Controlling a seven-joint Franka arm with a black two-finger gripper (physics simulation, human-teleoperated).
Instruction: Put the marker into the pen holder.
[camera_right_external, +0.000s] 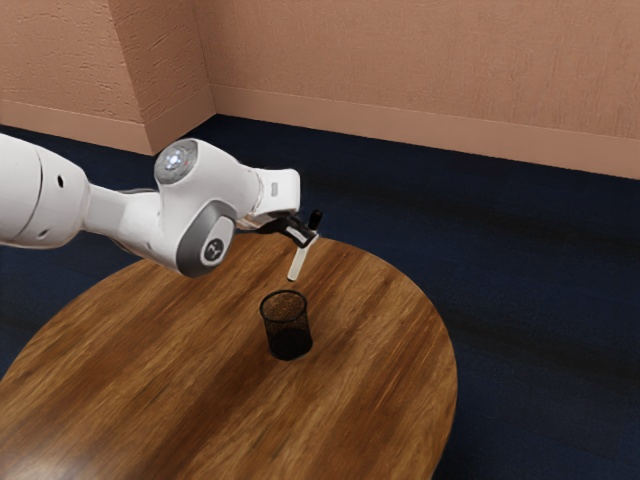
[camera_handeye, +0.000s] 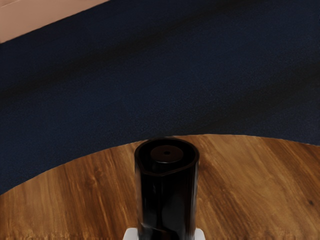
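Observation:
At the end of the arm, my gripper is shut on the marker. The marker hangs tilted, its black cap above the fingers and its pale body below them. In the exterior view its lower tip appears just above the rim of the black mesh pen holder, which stands upright on the table. Their exact spacing in depth is hard to judge. From the wrist view, the marker's black cap rises large between the pale fingertips of my gripper.
The round wooden table carries the pen holder, and its curved far edge crosses the wrist view. Dark blue floor lies beyond it, with a pinkish wall behind.

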